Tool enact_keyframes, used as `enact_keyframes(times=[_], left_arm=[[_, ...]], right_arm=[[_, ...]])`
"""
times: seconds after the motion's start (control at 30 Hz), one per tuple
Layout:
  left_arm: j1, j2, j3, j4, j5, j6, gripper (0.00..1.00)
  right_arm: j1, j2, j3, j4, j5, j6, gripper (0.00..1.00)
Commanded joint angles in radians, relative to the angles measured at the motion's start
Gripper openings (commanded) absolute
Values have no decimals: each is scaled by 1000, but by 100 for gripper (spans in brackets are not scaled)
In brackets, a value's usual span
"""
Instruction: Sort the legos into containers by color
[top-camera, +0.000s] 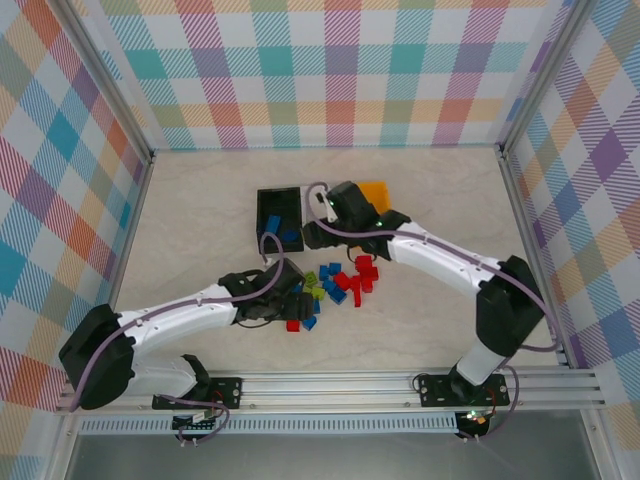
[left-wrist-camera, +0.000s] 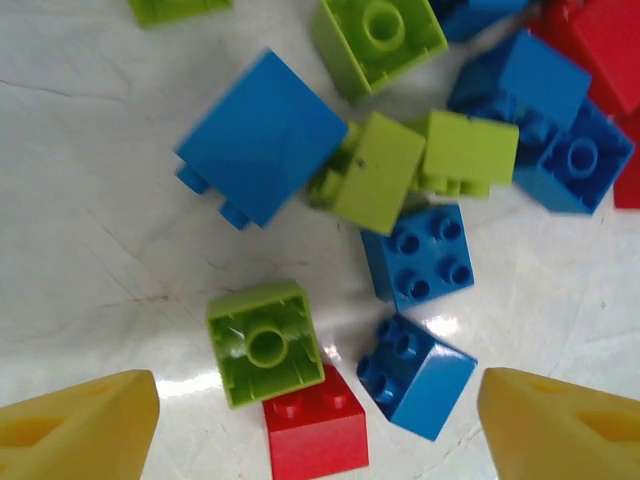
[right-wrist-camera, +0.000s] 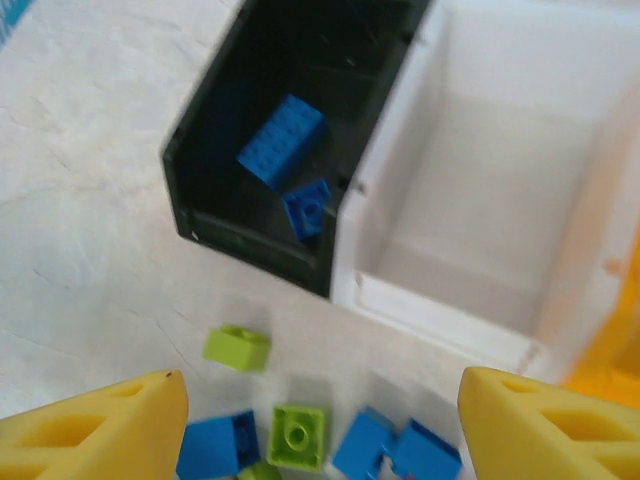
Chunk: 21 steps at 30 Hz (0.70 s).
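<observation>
Left fingers: my left fingers are spread wide and pinch nothing, low over the loose bricks.
Between them: a red brick sits in the gap, its studs toward the top of my wrist view.
Touching it: an upturned lime brick, hollow side facing me.
Beside it: a tipped blue brick, its studs pointing up and to the left.
Further out: a big blue brick lies on its side, studs pointing down-left.
Right fingers: my right fingers are also spread and empty, hovering near the bins.
Black bin: the black bin holds a long blue brick. It is studs up, with its long axis slanting from lower left to upper right in my wrist view. A small blue brick lies just beside its near end.
White bin: the white bin stands side by side with the black one, walls touching.
Orange bin: the orange bin shows just past my right wrist from above.
Pile: the loose bricks lie on the counter between my two arms, in front of the bins.
Stray: a lone lime brick lies on the counter near the black bin's front wall, long axis across my view.
</observation>
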Motion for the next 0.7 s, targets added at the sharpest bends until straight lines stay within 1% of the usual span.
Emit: enact_keyframes(times=[0.0, 0.17, 0.23, 0.33, 0.47, 0.67], left_arm=[[-30, -1, 8, -20, 20, -21, 78], [-71, 30, -25, -8, 44, -47, 70], [-89, 52, -25, -12, 51, -58, 66], [-102, 59, -32, -36, 42, -76, 65], [-105, 36, -52, -68, -4, -93, 63], [-105, 82, -60, -30, -27, -85, 62]], right_arm=[[-11, -67, -96, 57, 16, 43, 72], [-25, -130, -188, 76, 26, 64, 72], [-30, -147, -209, 83, 24, 68, 72], [-37, -161, -223, 82, 22, 67, 72], [-44, -176, -237, 84, 19, 69, 72], [-55, -201, -255, 86, 19, 72, 72]])
